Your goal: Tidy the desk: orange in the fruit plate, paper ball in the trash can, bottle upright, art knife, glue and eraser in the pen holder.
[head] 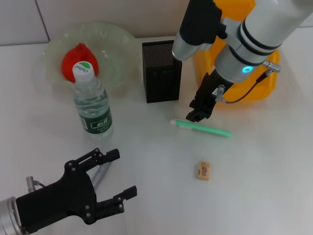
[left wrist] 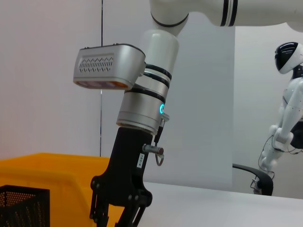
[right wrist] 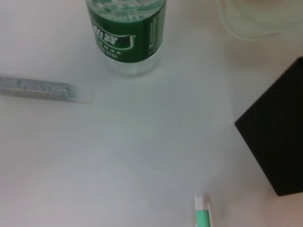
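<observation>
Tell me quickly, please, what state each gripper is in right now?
Left gripper: open, holding nothing, low over the near table by the glue.
Right gripper: above the art knife, holding nothing; fingers cannot be told.

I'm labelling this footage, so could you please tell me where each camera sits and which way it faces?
Head view: above the desk, looking down at the bottle, pen holder and knife; both arms show, left gripper open, right gripper over the knife.
Left wrist view: low, facing sideways at the right gripper and trash can.
Right wrist view: looking down at the bottle, glue and knife; no body shows.
Shared: head and right wrist both show bottle, knife and holder.
</observation>
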You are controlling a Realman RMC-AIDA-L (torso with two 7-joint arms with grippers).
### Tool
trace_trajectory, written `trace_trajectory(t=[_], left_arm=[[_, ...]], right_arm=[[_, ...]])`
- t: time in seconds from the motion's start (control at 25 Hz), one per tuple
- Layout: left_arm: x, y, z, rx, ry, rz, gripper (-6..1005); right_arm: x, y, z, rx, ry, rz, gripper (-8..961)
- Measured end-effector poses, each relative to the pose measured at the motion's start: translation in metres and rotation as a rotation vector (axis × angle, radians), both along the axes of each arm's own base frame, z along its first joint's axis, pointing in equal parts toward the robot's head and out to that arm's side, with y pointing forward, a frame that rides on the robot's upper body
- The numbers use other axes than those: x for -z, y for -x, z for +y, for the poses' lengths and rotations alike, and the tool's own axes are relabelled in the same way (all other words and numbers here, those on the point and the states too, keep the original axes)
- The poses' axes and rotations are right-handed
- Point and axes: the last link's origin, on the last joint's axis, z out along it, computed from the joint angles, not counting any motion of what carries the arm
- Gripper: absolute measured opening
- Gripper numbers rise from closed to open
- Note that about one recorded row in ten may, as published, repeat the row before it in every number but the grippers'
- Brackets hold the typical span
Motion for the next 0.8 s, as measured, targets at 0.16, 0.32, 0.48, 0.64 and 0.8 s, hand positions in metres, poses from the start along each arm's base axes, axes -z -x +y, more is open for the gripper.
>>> trace_trajectory(t=[0.16, 0.32, 0.48, 0.64, 0.8], left_arm=[[0.000, 0.000, 0.000, -0.001, 0.001, -0.001, 814], [0.000, 0.000, 0.000, 0.000, 0.001, -0.001, 814], [0.000, -0.002, 0.002, 0.004, 0.002, -0.002, 814], [0.000, -0.002, 0.003, 0.005, 0.003, -0.002, 814], [0.000, -0.002, 0.003, 0.006, 0.002, -0.002, 814]], right_arm=[[0.006, 0.000, -0.002, -0.005, 0.013, -0.003, 326], [0.010, 0.003, -0.003, -0.003, 0.021, 0.008, 343], [0.011, 0.005, -0.004, 0.007, 0.023, 0.026, 361], [0.013, 0.003, -0.004, 0.009, 0.023, 0.022, 378], [0.017, 0.000, -0.002, 0.009, 0.009, 0.017, 405]])
